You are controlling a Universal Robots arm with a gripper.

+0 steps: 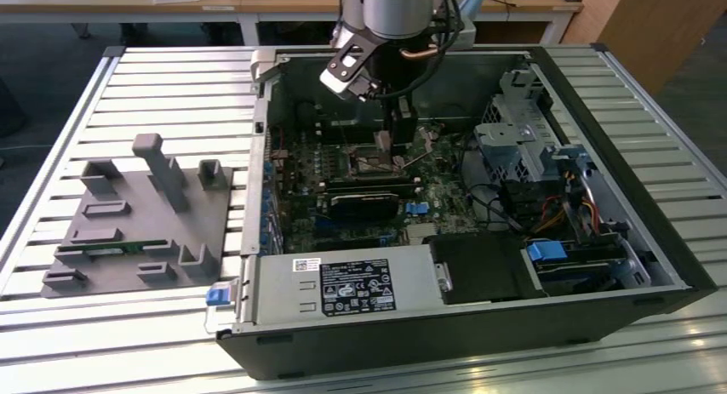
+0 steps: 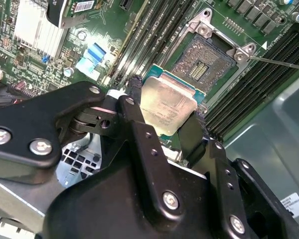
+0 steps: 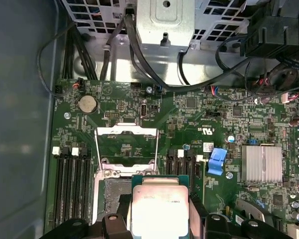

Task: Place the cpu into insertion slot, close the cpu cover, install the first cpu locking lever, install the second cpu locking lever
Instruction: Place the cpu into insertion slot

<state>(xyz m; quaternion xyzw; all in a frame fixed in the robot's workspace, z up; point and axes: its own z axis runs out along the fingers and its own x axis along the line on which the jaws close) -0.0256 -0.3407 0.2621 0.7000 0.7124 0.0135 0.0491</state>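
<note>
A slatted aluminium table (image 1: pixel 170 96) carries a black computer case (image 1: pixel 455 334) lying open, with a grey moulded fixture tray (image 1: pixel 125 232) beside it on the exterior view's left. Inside the case lies the green motherboard (image 3: pixel 189 119), and the arm's black gripper (image 2: pixel 164 115) hangs over its middle.

The first step is in hand. The thin silvery cpu cover (image 3: pixel 127 131) stands flipped open, and the insertion slot (image 2: pixel 207 57), a small dark square with a metal rim, shows a bare contact field. The black fingers (image 2: pixel 133 102) pinch the cpu (image 2: pixel 169 99), a flat square chip with a dull silver top, by two opposite edges. It hangs above the board, overlapping the slot's edge in the first wrist view and not yet seated.

By my reading, seating it calls for squaring the chip to the rim and lowering it level, with no sideways drag over the contacts.

Long black memory slots (image 3: pixel 72 184) flank the socket closely, leaving the fingers little room. A thin metal lever rod (image 2: pixel 279 62) sticks out near one corner and could snag. A silver finned heatsink (image 3: pixel 261 163) and a blue connector clip (image 3: pixel 217 160) sit well clear.
</note>
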